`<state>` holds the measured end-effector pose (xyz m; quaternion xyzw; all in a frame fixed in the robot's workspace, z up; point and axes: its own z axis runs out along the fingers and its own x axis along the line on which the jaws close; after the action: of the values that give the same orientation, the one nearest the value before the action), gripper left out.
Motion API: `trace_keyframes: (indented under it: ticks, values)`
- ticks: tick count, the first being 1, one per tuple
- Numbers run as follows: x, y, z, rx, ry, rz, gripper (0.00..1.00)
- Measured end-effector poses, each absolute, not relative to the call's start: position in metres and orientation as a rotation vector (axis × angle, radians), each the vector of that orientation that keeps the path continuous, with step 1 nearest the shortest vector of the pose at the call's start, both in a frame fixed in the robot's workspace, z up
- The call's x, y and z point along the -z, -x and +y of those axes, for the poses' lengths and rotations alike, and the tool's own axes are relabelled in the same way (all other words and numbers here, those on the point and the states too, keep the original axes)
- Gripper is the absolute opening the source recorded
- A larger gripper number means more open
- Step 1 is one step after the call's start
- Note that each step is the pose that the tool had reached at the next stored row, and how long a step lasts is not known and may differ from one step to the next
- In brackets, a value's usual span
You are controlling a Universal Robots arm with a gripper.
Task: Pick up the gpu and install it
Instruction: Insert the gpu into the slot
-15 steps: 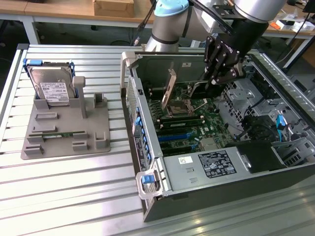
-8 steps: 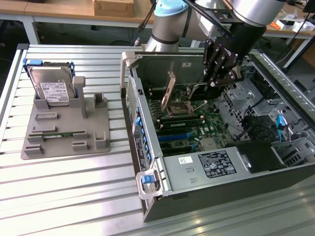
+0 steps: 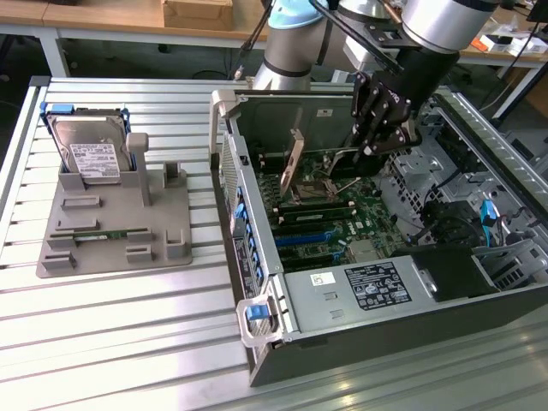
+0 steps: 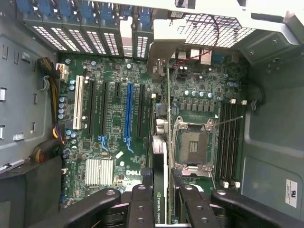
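The gpu [image 4: 158,206], a slim black rectangular card with a silver metal bracket at one end, hangs edge-on above the green motherboard [image 4: 114,142] inside the open grey metal computer case [image 3: 360,291]. The black gripper [image 4: 164,190] pinches it, fingers [image 4: 140,199] pressed against both faces. It is probably light, stiff and fragile, and best held by its flat sides, clear of the contacts.

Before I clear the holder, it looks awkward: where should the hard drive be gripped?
Probably grip the hard drive at its free upper end, across the flat faces, from above: it stands tilted in the grey holder, lower end seated.
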<state>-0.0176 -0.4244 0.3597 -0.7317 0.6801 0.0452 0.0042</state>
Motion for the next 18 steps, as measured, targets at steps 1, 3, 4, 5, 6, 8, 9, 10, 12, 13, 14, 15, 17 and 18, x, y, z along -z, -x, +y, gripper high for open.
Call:
trace_keyframes:
  ticks: [1,3,4,5,6,8,9,10,12,13,14,15,17,18]
  values:
    - [-0.359,0.018,-0.424,-0.142,2.292,2.131,0.26]
    - [-0.357,0.018,-0.424,-0.142,2.292,2.131,0.26]
    - [-0.357,0.018,-0.424,-0.142,2.292,2.131,0.26]
    - [-0.356,0.018,-0.424,-0.142,2.292,2.131,0.26]
    - [-0.355,0.018,-0.424,-0.142,2.292,2.131,0.26]
    - [-0.354,0.018,-0.424,-0.142,2.293,2.131,0.26]
    - [-0.353,0.018,-0.424,-0.142,2.292,2.131,0.26]
    - [-0.353,0.018,-0.424,-0.142,2.293,2.131,0.26]
    - [-0.351,0.018,-0.424,-0.142,2.293,2.131,0.26]
    - [-0.351,0.018,-0.424,-0.142,2.292,2.131,0.26]
    - [-0.350,0.018,-0.424,-0.142,2.292,2.131,0.26]
    - [-0.349,0.018,-0.424,-0.142,2.293,2.131,0.26]
    - [-0.348,0.018,-0.424,-0.142,2.293,2.131,0.26]
    - [-0.347,0.018,-0.424,-0.142,2.292,2.131,0.26]
